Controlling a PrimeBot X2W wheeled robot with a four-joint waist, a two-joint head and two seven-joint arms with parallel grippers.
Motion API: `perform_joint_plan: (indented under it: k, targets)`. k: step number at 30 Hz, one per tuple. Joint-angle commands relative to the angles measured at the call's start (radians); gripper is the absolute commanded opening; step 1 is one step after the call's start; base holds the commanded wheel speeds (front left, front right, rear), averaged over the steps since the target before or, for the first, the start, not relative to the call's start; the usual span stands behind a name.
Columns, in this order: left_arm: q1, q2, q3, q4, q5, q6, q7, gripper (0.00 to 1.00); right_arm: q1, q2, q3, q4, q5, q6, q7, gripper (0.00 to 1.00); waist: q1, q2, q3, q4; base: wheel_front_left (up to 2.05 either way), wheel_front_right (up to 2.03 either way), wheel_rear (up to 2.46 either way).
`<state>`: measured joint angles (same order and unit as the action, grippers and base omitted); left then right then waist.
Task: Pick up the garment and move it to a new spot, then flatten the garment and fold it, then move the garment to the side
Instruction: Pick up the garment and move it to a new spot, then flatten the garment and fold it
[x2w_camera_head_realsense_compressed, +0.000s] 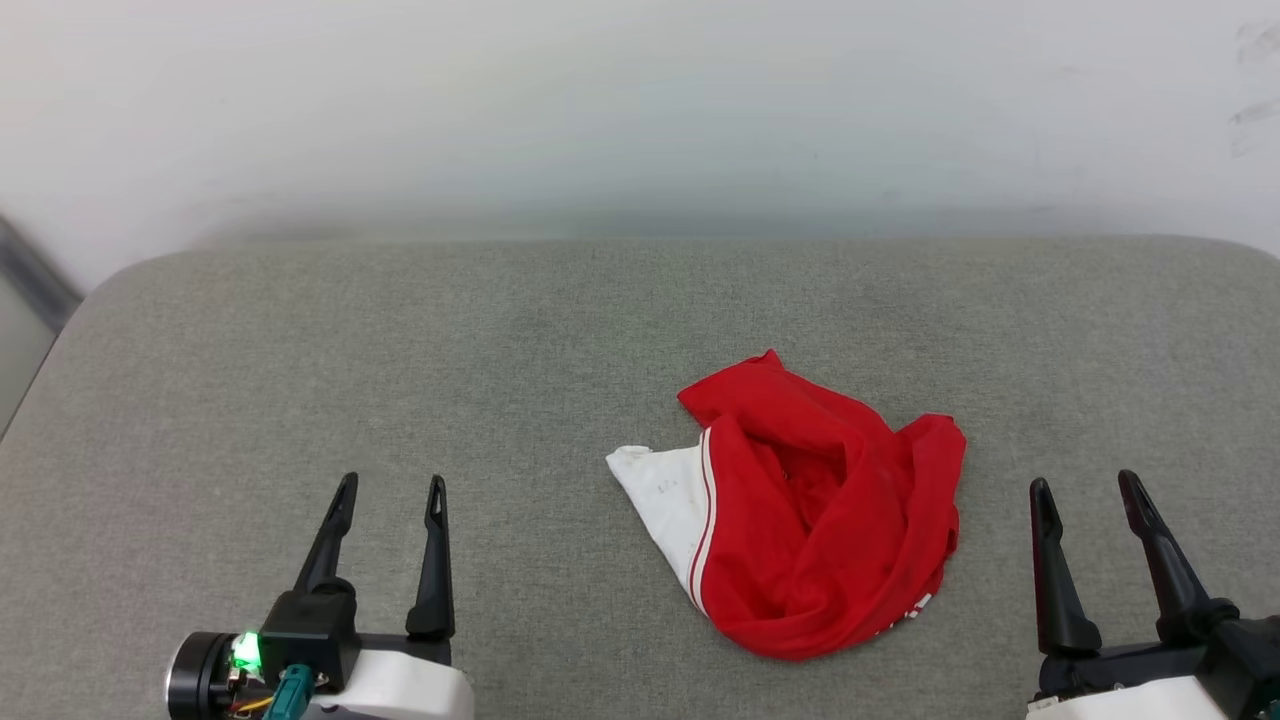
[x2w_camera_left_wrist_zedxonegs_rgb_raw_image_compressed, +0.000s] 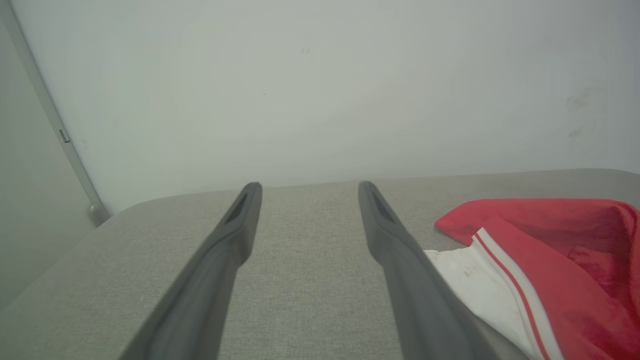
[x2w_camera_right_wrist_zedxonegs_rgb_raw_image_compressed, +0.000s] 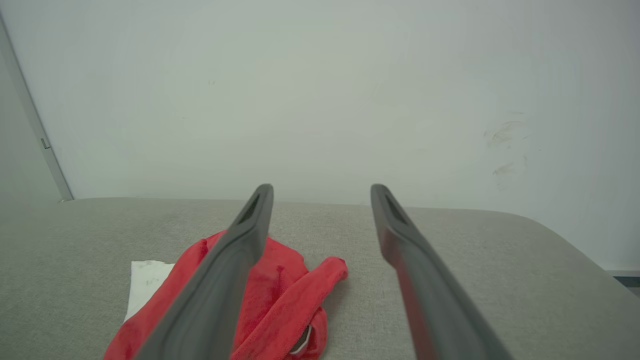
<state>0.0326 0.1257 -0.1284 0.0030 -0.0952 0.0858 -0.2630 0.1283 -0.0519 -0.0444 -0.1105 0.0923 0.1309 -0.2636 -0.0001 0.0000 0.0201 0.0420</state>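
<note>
- The left gripper (x2w_camera_head_realsense_compressed: 391, 483) sits above the grey padded surface (x2w_camera_head_realsense_compressed: 400, 340), its two dark fingers spread apart with nothing between them.
- The right gripper (x2w_camera_head_realsense_compressed: 1083, 483) has its fingers parted too, and empty.
- The garment (x2w_camera_head_realsense_compressed: 830, 520) lies crumpled on the surface between the two grippers, nearer the right fingers and touching neither.
- Its white sleeve (x2w_camera_head_realsense_compressed: 665, 495) points toward the left fingers, and the red folds bunch toward the right ones.

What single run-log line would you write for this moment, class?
stage: before pickup | garment: crumpled heap on grey cushion, not held | left gripper: open, empty | right gripper: open, empty
</note>
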Motion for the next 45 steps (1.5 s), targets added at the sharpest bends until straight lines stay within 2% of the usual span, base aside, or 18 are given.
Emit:
perform_joint_plan:
  k: [1,14,27,32,38,45]
  targets:
    - [0.011,-0.006,0.004,0.004,0.008,-0.009,-0.003,1.00,0.014,0.003,0.000,0.004,0.010,0.000,-0.002,1.00,0.0001,0.0000,-0.002,-0.001,0.00,0.00,0.00]
    - [0.038,-0.050,0.059,0.021,0.034,-0.059,-0.003,1.00,0.030,0.003,-0.006,0.026,0.039,0.000,-0.002,1.00,0.0001,0.0000,-0.011,-0.010,0.00,0.00,0.00]
    - [0.034,-0.065,0.085,0.037,0.047,-0.088,-0.003,1.00,0.028,0.003,-0.007,0.025,0.038,0.000,-0.002,1.00,0.0001,0.0000,-0.005,-0.012,0.00,0.00,0.00]
    - [-0.008,-0.066,0.102,0.045,0.031,-0.114,-0.003,1.00,0.028,0.003,-0.007,0.023,0.036,0.000,-0.002,1.00,0.0001,0.0000,-0.004,-0.012,0.00,0.00,0.00]
    - [-0.142,-0.022,0.118,0.053,0.040,-0.170,-0.003,1.00,0.016,0.003,-0.009,0.014,0.028,0.000,-0.002,1.00,0.0001,0.0000,0.009,-0.010,0.00,0.00,0.00]
    - [-0.351,0.058,0.058,0.136,0.036,-0.208,-0.002,1.00,-0.009,0.003,-0.004,0.002,0.024,0.000,-0.002,1.00,0.0001,0.0000,0.047,-0.022,0.00,0.00,0.00]
